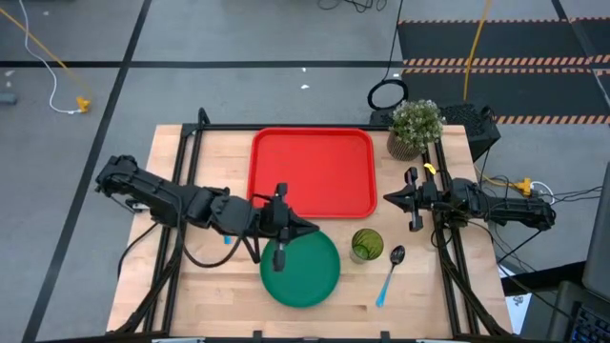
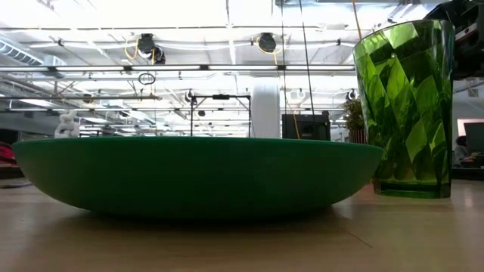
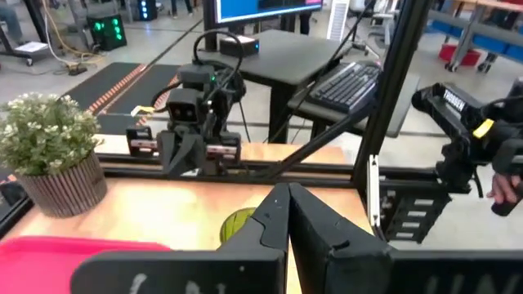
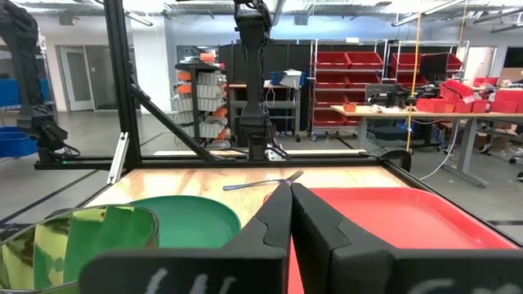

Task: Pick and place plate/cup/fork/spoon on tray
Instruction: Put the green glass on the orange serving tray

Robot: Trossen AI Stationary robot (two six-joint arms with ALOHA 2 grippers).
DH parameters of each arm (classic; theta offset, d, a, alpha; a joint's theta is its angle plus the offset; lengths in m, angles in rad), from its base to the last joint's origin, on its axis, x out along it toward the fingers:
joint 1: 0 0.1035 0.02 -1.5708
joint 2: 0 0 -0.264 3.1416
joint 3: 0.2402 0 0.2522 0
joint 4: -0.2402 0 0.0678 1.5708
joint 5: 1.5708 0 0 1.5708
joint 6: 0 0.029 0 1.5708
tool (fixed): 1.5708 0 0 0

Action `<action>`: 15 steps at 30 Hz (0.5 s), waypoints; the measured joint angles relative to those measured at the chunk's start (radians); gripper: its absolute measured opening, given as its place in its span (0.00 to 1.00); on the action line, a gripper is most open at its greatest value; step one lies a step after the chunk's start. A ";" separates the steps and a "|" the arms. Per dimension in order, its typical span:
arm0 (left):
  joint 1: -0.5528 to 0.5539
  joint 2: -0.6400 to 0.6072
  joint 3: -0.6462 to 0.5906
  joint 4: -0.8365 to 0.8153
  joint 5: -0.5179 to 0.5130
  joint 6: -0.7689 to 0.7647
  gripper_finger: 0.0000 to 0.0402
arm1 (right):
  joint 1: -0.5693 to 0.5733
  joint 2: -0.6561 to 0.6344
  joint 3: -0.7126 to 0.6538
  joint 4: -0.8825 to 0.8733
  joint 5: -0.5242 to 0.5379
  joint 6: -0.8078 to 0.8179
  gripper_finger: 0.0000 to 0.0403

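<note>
**Tableware all off tray**

While both arms hover, we note near to far: plate, cup, spoon on wood; left gripper shut, empty, above plate's rim; right gripper shut, empty, beside bare tray

The red tray lies bare — the dark-green plate sits just below it. The cup stands upright beside the plate, the spoon just beyond; the fork lies flat.
</note>
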 joint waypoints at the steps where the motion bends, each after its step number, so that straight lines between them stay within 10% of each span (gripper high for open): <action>1: 0.000 -0.005 0.000 -0.007 0.000 -0.001 0.02 | 0.000 0.000 0.000 0.000 0.000 0.003 0.00; 15: 0.050 -0.038 0.000 -0.023 0.001 0.042 0.02 | 0.000 0.000 0.000 0.167 -0.004 0.740 0.00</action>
